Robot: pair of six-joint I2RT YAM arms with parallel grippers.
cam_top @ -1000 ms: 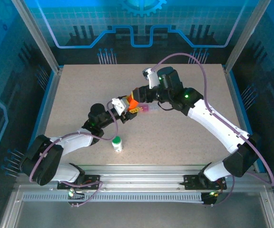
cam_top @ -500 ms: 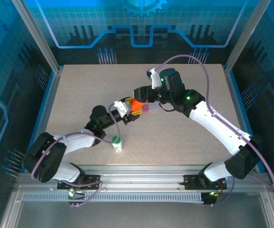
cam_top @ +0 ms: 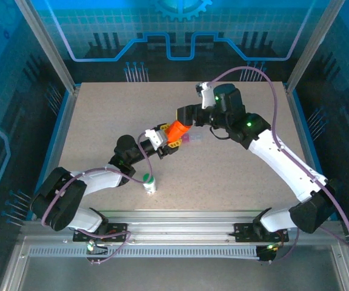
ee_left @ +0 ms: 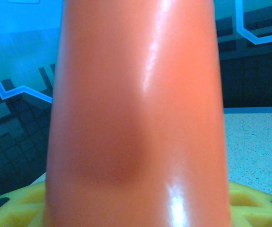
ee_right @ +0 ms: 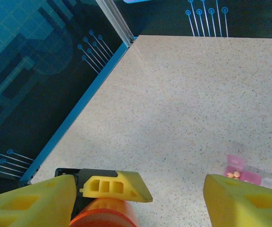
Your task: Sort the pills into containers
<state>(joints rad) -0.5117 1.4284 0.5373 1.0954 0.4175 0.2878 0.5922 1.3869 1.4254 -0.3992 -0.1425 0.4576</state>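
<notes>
Now the left gripper [cam_top: 171, 137], arm stretched forward, clamps the all-orange cylindrical plastic bottle [cam_top: 176, 128]; the right gripper [ee_right: 138, 196], elbow bent, gapes empty.

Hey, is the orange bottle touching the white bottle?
Apart. The top view shows a stretch of table between the orange bottle, held in the left gripper, and the white bottle.

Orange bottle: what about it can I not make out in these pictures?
Left wrist: the orange bottle is too close; the frame edges cut off its top and base.
Right wrist: the bottom edge cuts off all but one end.
Top view: the left gripper hides the end it grips.
</notes>
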